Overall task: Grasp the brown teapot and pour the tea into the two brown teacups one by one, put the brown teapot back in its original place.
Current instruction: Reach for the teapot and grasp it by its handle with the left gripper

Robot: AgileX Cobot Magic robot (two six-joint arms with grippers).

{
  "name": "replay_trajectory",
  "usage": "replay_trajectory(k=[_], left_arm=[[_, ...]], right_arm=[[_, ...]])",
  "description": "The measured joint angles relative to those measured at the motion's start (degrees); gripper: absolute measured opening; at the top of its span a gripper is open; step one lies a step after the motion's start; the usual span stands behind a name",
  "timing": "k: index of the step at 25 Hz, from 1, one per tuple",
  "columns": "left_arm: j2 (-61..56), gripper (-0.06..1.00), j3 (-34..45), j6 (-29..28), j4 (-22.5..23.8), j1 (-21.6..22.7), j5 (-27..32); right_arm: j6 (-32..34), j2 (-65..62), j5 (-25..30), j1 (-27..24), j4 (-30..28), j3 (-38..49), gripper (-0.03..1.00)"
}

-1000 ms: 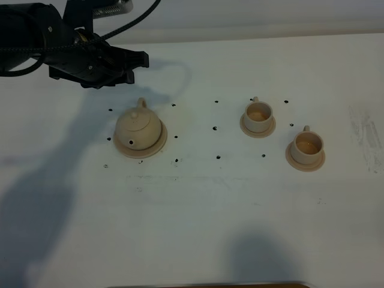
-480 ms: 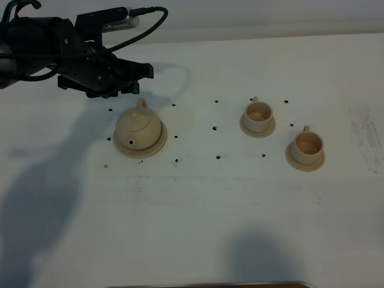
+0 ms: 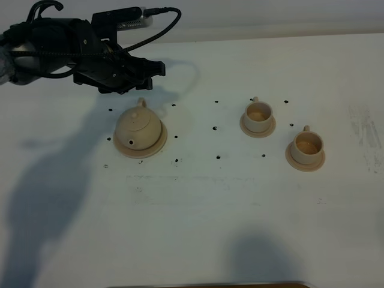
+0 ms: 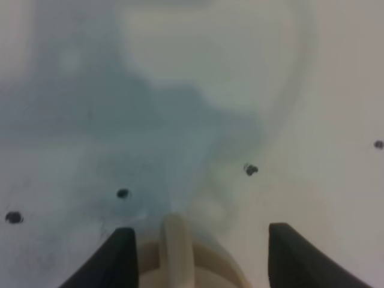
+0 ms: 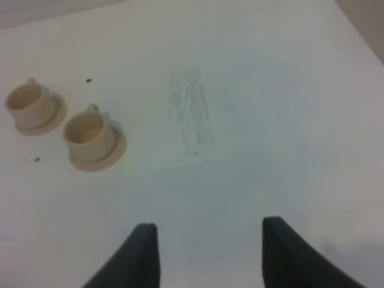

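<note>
Plainly, the grasp was the step in hand. Our left claw (image 3: 150, 75) hung with its jaws spread wide just behind the teapot (image 3: 138, 128), on the side of its loop handle (image 4: 175, 243). In the left wrist view the handle stood between the two dark fingers, nearer to one than the other, and nothing was gripped.

The teapot sat upright with its lid on, resting on its saucer (image 3: 158, 144) at the left of the white surface (image 3: 240, 210). Its spout was turned toward the near edge.

Well apart from it, on the right, stood the far cup (image 3: 258, 112) and the near cup (image 3: 308, 143), both upright. We could not tell from these views whether either held any tea.

Our right claw (image 5: 210, 237) was also spread open and empty. It hung above the surface away from both cups, which showed only at one side of its wrist view, so we judged it to have no part in this step.

No pouring had begun, and we judged the task to be near its start. The next move, as we read it, called for the left claw to settle lower and centre itself on the handle. It would then need to close firmly, since the loop looked thin and the pot round and smooth. Only after that could we lift the teapot level off its saucer and carry it toward the cups.
</note>
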Motion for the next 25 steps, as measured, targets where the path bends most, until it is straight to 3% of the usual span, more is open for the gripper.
replay_trajectory(k=[18,25], left_arm=[[4.52,0.47,-0.78,0.0,2.89,0.0,0.04],[5.09,0.47,-0.78,-0.05,6.14,0.0,-1.45]], right_arm=[[0.0,0.0,0.0,0.0,0.0,0.0,0.41],[0.0,0.0,0.0,0.0,0.0,0.0,0.41]])
